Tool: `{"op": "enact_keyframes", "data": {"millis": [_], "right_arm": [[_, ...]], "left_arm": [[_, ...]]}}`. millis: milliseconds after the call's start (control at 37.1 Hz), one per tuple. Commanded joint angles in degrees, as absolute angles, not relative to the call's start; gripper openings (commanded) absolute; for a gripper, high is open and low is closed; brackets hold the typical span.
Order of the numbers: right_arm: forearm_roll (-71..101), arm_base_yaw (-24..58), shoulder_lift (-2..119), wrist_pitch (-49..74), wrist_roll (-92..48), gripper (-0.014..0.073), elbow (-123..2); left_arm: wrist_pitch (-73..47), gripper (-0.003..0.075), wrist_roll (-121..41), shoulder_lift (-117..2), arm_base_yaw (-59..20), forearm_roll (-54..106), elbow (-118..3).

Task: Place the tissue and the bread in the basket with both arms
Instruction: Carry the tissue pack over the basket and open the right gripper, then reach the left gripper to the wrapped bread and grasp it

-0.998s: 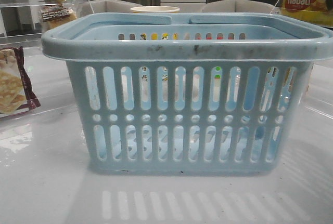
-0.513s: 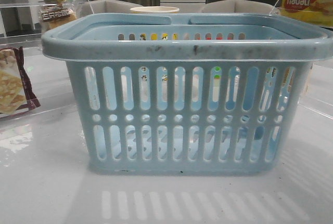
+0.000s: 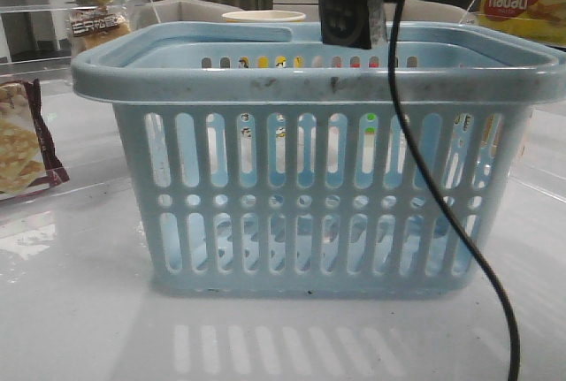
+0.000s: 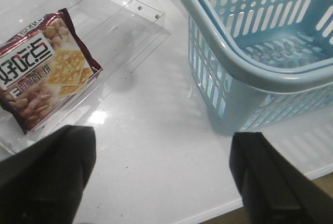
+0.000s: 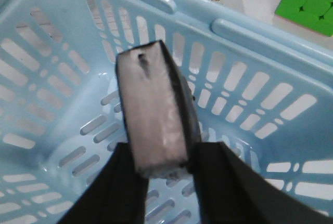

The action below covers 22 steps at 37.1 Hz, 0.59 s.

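Over the basket (image 5: 62,94) my right gripper (image 5: 164,174) clamps the tissue (image 5: 153,112), a black-edged white pack, above the open floor. Front view alone shows "nabati" on a yellow box (image 3: 523,3) and the bread (image 3: 95,23) at far left; left wrist and front views both show a maroon cracker packet (image 4: 41,70), its print unreadable to me. My left gripper (image 4: 161,180) is spread wide, holding nothing.

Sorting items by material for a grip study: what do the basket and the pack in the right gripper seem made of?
Basket: rigid moulded plastic, light blue, slightly glossy, with slotted walls and a scuffed rim. Tissue in the right gripper: probably thin soft plastic film, whitish with dark edges; its face looks faintly shiny and wrinkled, but the view is blurry.
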<state>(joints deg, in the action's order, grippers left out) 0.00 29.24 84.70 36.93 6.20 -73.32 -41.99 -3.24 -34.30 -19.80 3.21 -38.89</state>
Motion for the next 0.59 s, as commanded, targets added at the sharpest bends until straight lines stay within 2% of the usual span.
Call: {"op": "enact_keyframes", "data": {"millis": [0,54,243,567], "right_arm": [[-0.80,29.26,82.74,32.33,6.07,0.0528,-75.28],[-1.21,29.26,82.10,32.77,5.87,0.0536,-75.28],[-1.97,29.57,76.18,34.90,1.70,0.0477,-73.50],[-6.09,29.57,57.93,35.54,1.15,0.0450,-59.44]], "left_arm": [[-37.91,0.0580,-3.23,-34.81,-20.17,3.72,-40.48],[-37.91,0.0580,-3.23,-34.81,-20.17,3.72,-40.48],[-37.91,0.0580,-3.23,-34.81,-20.17,3.72,-40.48],[-37.91,0.0580,-3.23,-34.81,-20.17,3.72,-40.48]]}}
